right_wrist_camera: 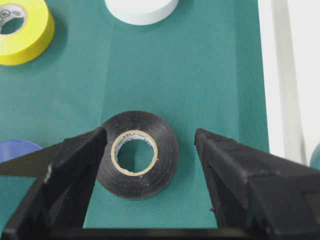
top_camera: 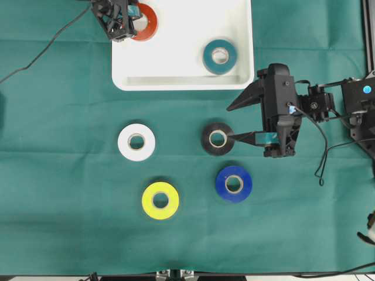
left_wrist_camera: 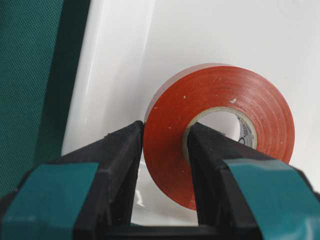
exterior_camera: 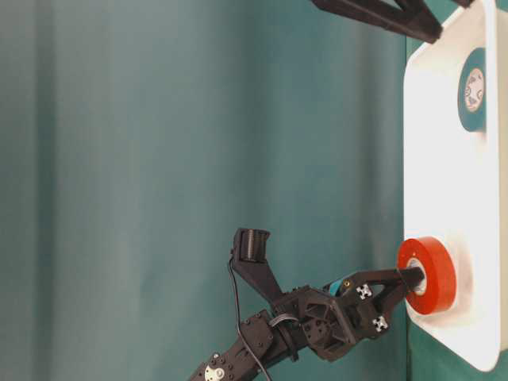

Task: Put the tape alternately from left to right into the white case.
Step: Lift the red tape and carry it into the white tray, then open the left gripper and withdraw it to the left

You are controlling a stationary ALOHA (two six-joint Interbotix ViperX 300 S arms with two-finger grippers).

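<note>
Two grippers are in my views: the left gripper (left_wrist_camera: 165, 145) is clamped on the red roll's (left_wrist_camera: 220, 130) wall inside the case (top_camera: 176, 64) at its far-left corner, while the right gripper (right_wrist_camera: 150, 150) hangs spread wide near the black roll (right_wrist_camera: 137, 154), just outside the case. Teal roll (top_camera: 220, 56) lies in the case's right end; white (top_camera: 136, 141), yellow (top_camera: 160, 200) and blue (top_camera: 234, 184) rolls sit on the cloth (top_camera: 58, 175) below the case.

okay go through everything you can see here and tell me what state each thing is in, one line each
Red tape: gripped by its wall, over the case.
Teal tape: flat in the case.
Black tape: flat on the cloth, between open fingers.
White tape, yellow tape, blue tape: flat on the cloth.
White case: holds one loose roll.
Left gripper: shut on red tape.
Right gripper: open.
</note>
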